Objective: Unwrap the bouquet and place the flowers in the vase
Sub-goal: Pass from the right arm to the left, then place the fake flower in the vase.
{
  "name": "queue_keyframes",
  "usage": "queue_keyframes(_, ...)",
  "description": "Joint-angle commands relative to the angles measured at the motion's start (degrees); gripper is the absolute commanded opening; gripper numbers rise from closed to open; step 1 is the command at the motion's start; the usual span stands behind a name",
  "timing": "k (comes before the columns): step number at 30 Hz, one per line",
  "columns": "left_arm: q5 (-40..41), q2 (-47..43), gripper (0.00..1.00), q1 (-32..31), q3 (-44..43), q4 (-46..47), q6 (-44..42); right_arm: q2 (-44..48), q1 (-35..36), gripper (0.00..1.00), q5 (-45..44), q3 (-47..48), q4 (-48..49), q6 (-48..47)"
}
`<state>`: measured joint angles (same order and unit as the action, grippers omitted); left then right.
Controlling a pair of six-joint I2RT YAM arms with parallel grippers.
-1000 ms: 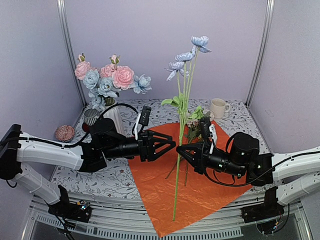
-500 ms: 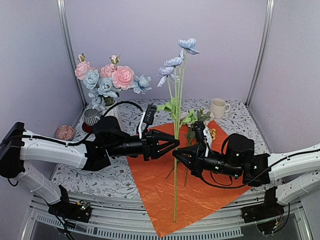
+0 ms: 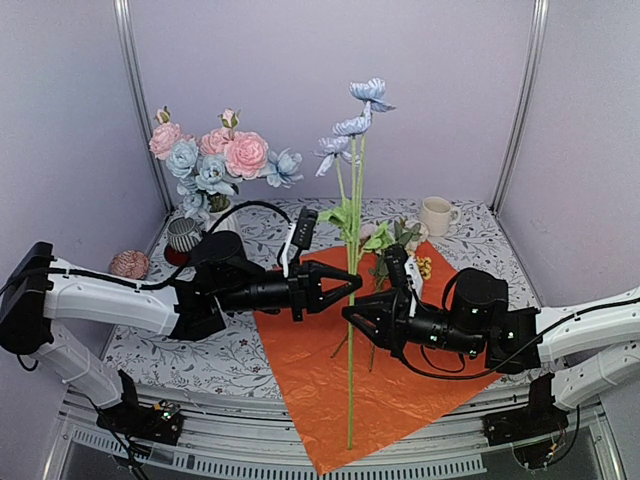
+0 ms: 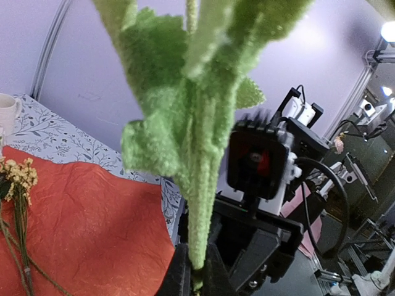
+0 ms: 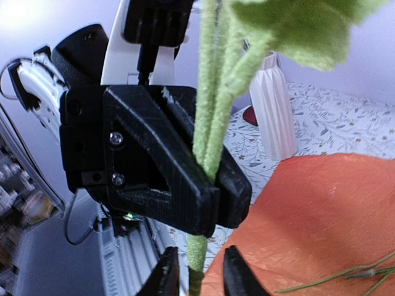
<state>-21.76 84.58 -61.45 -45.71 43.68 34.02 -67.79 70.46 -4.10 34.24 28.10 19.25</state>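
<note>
A bunch of long-stemmed blue flowers [image 3: 352,126] is held upright at the centre of the top view. The blooms are raised high against the back wall and the stem ends hang over the lower part of the orange paper [image 3: 400,380]. The left fingers [image 3: 335,285] are seen pressed together on the green stems, roughly midway up. In the right wrist view the clamp on the stems is shown plainly.

Just below that grip, the right fingers [image 5: 237,274] are seen slightly apart. One stem passes between them, and a gap is seen beside it.

The paper is spread flat on the flower-patterned tabletop [image 3: 470,235], in the middle of the frame. The rest of the flowers [image 3: 400,240], green-leaved with small yellow blooms, are laid at its upper right edge.

The white ribbed vase [image 5: 274,114] is placed at the upper left of the top view, largely hidden behind the left arm. Pink and pale blue blooms [image 3: 225,155] are already carried in it. A striped cup [image 3: 183,233] is seen just to its left, and a cream mug [image 3: 435,215] is set at the back right.
</note>
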Motion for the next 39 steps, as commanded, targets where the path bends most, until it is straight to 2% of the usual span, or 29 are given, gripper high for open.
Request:
queue_keyframes(1,-0.1,-2.6,0.0,-0.7,0.1,0.3,-2.2,1.3,0.2,0.35,-2.6,0.9,0.0,-0.9)
queue_keyframes(6,4.4,-8.5,0.0,-0.5,2.2,-4.5,-5.6,5.4,0.2,0.63,-7.8,-1.6,0.2,-1.7)
queue_keyframes(8,7.0,-11.7,0.0,-0.4,3.5,-6.6,-7.3,7.7,0.2,0.66,-11.7,-2.6,0.1,-2.6)
queue_keyframes(15,19.9,-25.8,0.0,0.6,7.7,-16.7,-14.1,10.6,-1.7,0.69,-25.7,-4.1,0.1,-8.1)
queue_keyframes(20,29.7,-37.1,0.0,1.9,7.2,-26.8,-19.6,9.2,-9.6,0.69,-24.3,-4.0,1.1,-9.5)
queue_keyframes(25,40.8,-48.6,0.0,2.8,4.2,-38.7,-24.1,6.0,-19.7,0.69,-24.8,-3.5,1.2,-6.0)
queue_keyframes(29,49.5,-55.8,0.0,3.0,2.7,-43.9,-28.1,1.8,-23.4,0.69,-27.0,-4.1,5.0,-6.7)
queue_keyframes(32,56.9,-58.3,0.0,3.0,2.0,-45.3,-31.7,-1.9,-24.7,0.69,-27.4,-4.3,8.2,-8.4)
queue_keyframes(35,66.4,-58.8,0.0,3.0,2.3,-42.9,-36.4,-4.8,-25.0,0.69,-26.6,-4.1,9.5,-8.0)
queue_keyframes(39,76.5,-58.6,0.0,3.2,4.4,-31.5,-48.8,-6.6,-25.1,0.72,-23.1,-6.5,13.4,-8.6)
